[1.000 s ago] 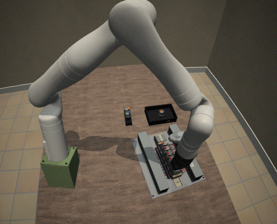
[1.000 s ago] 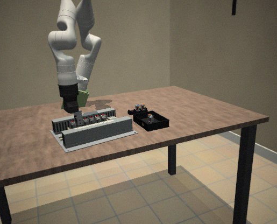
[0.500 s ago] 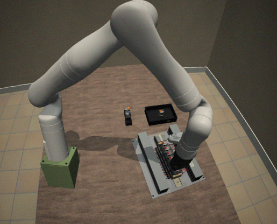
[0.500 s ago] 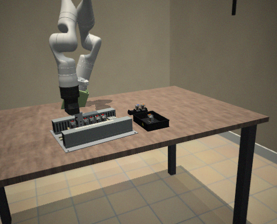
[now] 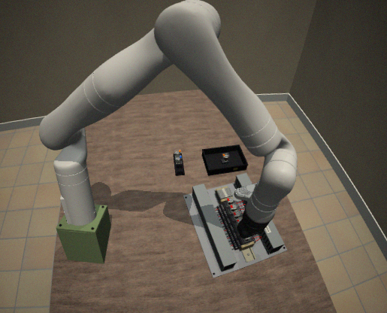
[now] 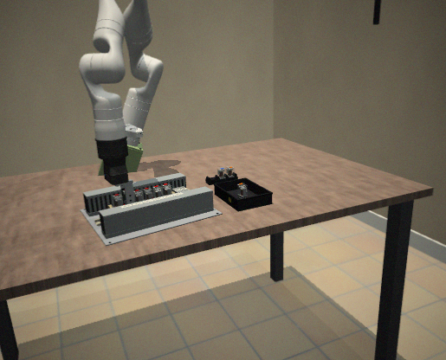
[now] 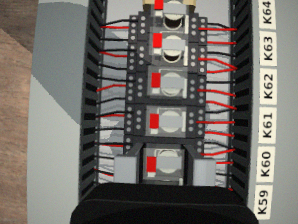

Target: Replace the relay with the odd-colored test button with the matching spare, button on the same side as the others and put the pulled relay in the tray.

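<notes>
The tool (image 5: 248,241) (image 6: 128,196) (image 7: 162,158) is clenched on a red-button relay (image 7: 165,164) in the row — an orange-button relay (image 5: 225,156) (image 6: 242,189) sits in the tray (image 5: 207,168) (image 6: 247,206)

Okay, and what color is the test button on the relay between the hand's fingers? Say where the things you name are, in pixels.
Red (image 7: 151,163); it shows best in the wrist view.

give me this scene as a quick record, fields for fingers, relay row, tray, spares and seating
fingers: shut on a red-button relay, above the row
fingers position: second place from one end of the row
other row relays: five, all red-button
tray: holds an orange-button relay
spare rack: one blue-button spare, one orange-button spare
seating of held relay: cannot tell
left to do: confirm full seating, release, lift clear
</notes>
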`<action>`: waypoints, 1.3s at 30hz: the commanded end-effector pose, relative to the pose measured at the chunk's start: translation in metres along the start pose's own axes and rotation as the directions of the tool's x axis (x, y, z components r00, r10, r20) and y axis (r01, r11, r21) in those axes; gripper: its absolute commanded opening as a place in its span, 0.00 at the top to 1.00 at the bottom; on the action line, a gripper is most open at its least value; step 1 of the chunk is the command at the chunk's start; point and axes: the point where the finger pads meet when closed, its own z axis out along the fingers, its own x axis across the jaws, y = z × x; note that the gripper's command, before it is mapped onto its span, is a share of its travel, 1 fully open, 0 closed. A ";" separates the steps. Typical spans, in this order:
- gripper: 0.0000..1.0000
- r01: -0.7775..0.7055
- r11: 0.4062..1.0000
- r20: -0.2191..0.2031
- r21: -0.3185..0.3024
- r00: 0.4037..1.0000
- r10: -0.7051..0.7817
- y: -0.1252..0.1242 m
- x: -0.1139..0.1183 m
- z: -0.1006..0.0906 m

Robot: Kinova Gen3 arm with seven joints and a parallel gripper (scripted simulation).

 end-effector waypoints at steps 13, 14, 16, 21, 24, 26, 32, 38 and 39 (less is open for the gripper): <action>1.00 -0.009 1.000 -0.002 0.004 1.000 0.009 -0.003 0.002 -0.001; 1.00 -0.009 1.000 -0.002 0.004 1.000 0.009 -0.003 0.002 -0.001; 1.00 -0.002 1.000 -0.002 -0.001 1.000 0.002 0.000 0.001 -0.001; 1.00 -0.004 1.000 -0.002 0.001 1.000 0.004 -0.001 0.001 -0.002; 1.00 -0.006 1.000 -0.002 0.002 1.000 0.006 -0.002 0.002 -0.002; 1.00 -0.007 1.000 -0.002 0.003 1.000 0.007 -0.003 0.002 -0.003; 1.00 -0.001 1.000 -0.003 -0.002 1.000 0.001 0.000 0.001 -0.002; 1.00 -0.004 1.000 -0.003 0.001 1.000 0.004 -0.001 0.002 -0.003; 1.00 -0.005 1.000 -0.003 0.001 1.000 0.005 -0.002 0.002 -0.003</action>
